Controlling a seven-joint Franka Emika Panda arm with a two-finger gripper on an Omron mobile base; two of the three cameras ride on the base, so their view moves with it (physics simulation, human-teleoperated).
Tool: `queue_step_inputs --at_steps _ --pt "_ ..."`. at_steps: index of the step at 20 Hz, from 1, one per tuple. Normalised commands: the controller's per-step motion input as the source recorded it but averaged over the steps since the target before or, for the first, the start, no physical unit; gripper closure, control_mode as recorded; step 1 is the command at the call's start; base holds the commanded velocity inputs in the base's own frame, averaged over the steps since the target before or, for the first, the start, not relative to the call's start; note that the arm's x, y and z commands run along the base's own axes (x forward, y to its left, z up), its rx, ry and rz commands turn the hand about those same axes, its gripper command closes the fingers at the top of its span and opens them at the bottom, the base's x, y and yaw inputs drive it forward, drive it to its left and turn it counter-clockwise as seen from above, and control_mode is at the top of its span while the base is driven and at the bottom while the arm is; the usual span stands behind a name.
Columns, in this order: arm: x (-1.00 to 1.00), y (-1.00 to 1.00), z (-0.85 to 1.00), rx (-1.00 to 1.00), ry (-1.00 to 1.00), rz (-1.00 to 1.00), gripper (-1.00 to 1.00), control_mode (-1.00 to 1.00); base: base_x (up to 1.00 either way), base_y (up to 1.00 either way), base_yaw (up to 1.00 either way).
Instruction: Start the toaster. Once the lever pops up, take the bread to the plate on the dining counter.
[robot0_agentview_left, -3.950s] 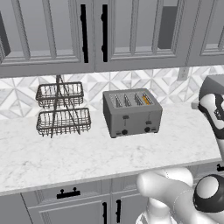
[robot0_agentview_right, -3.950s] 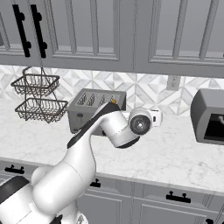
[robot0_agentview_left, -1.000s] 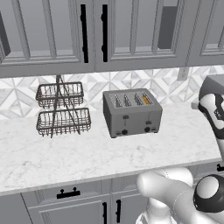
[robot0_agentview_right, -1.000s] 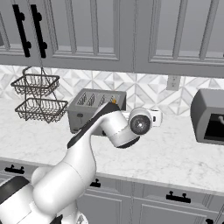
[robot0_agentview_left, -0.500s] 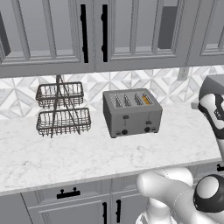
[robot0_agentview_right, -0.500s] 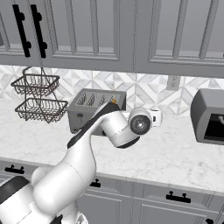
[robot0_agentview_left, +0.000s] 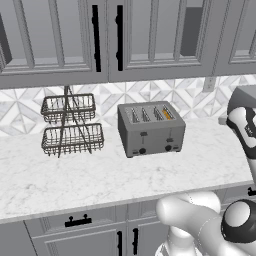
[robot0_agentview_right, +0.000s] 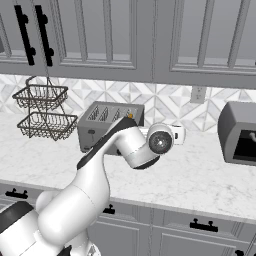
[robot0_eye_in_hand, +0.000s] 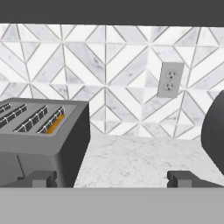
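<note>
A white marble counter (robot0_agentview_left: 100, 180) runs under grey cabinets (robot0_agentview_left: 60, 40), with a tiled wall (robot0_eye_in_hand: 109, 74) of grey-and-white diamonds behind it. The toaster (robot0_agentview_left: 151, 129) sits square in the middle of the left base view, back near the wall, both black levers and both knobs facing out. There's the bread (robot0_agentview_left: 167, 114), a sliver of golden-orange crust peeking from the rightmost slot; the hand view picks it up too, glowing orange in the slot nearest the camera. Left of the toaster, close by but apart from it, stands a two-tier wire basket (robot0_agentview_left: 71, 125). Over on the right in the right base view, a dark grey appliance (robot0_agentview_right: 239, 134) with a black opening rests on the counter, and an outlet (robot0_eye_in_hand: 169, 79) is set in the tiles between it and the toaster.

The gripper (robot0_eye_in_hand: 111, 179) hangs above the counter just to the right of the toaster, looking at the wall. Its fingertips (robot0_eye_in_hand: 43, 178) stand far apart, jaws wide open, nothing between them. In the right base view the arm bends up in front of the toaster, hiding part of its front.
</note>
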Motion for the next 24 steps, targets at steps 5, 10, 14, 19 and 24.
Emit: queue_step_inputs --at_steps 5,10,14,19,24 --pt "0.0 0.0 0.0 0.0 0.0 0.0 -1.0 -1.0 0.0 0.0 0.0" --pt "0.0 0.0 0.0 0.0 0.0 0.0 -1.0 -1.0 0.0 0.0 0.0" --pt "0.0 0.0 0.0 0.0 0.0 0.0 -1.0 -1.0 0.0 0.0 0.0" --pt "0.0 0.0 0.0 0.0 0.0 0.0 -1.0 -1.0 0.0 0.0 0.0" --pt "0.0 0.0 0.0 0.0 0.0 0.0 -1.0 -1.0 0.0 0.0 0.0"
